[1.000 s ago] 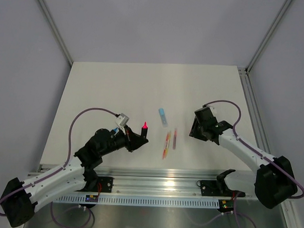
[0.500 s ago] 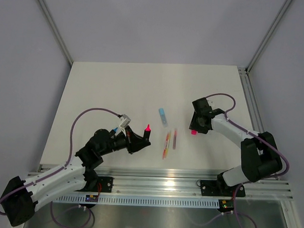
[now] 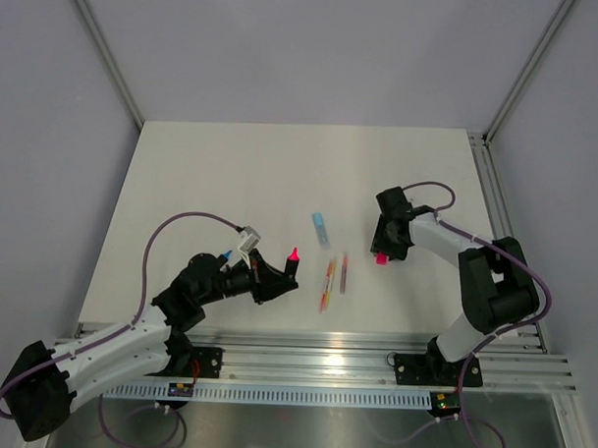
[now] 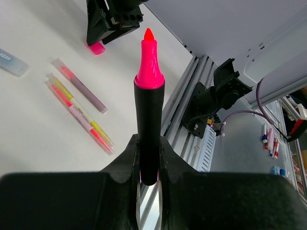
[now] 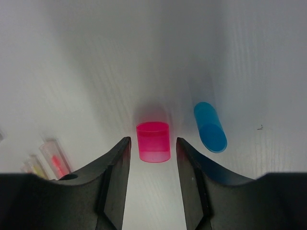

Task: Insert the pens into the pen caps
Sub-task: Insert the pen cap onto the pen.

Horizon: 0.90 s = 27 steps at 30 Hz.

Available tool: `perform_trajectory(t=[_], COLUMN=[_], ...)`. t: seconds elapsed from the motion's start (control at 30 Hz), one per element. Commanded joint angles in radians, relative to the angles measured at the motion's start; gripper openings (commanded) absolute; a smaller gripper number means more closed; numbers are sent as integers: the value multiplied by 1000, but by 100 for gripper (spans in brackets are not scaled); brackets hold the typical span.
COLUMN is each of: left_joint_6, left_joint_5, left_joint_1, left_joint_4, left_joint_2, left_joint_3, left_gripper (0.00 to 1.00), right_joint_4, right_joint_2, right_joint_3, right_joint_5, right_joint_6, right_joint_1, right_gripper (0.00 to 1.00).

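Observation:
My left gripper (image 3: 270,278) (image 4: 148,144) is shut on a black-barrelled pen (image 4: 148,112), which stands upright with its pink tip (image 3: 293,253) bare. My right gripper (image 3: 386,245) (image 5: 152,141) is open low over the table. A bright pink cap (image 5: 153,142) (image 3: 380,258) (image 4: 97,47) lies between its fingers without touching them. A blue cap (image 5: 210,127) lies just right of the right finger. Thin red-pink, yellow-orange and purplish pens (image 3: 334,277) (image 4: 79,96) lie side by side mid-table. A short pale-blue pen (image 3: 321,230) (image 4: 11,63) lies beyond them.
An aluminium rail (image 3: 314,357) with both arm bases runs along the near edge of the white table (image 3: 232,173). Frame posts (image 3: 104,50) rise at the back corners, and grey walls close in the sides and back.
The right gripper has come down over the pink cap, which shows at its tips, and its jaws have widened a little. The left gripper has carried the pen slightly right.

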Motion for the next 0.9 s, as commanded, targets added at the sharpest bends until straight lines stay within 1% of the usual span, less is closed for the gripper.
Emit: perform_trajectory(t=[0.0,0.3,0.6,0.87], left_joint_6=[1,0,0,0], left_joint_5=[28,34,36,36], left_joint_1=[-4,-4,-4,-4], left_joint_4=[88,93,91,87], left_joint_2=[13,16,26,16], left_joint_3=[-5,-6,-5,-5], left_gripper=[0,0,0,0], right_joint_4=[12,-32,-89,-132], right_joint_2=[30,84,134,160], right_joint_3=[50,98,135,164], right_joint_5=[-32,-1,70,74], right_joint_6=[-28,-38,-23,-26], right_joint_1=[-5,-2,48,59], right_gripper=[50,50,49,48])
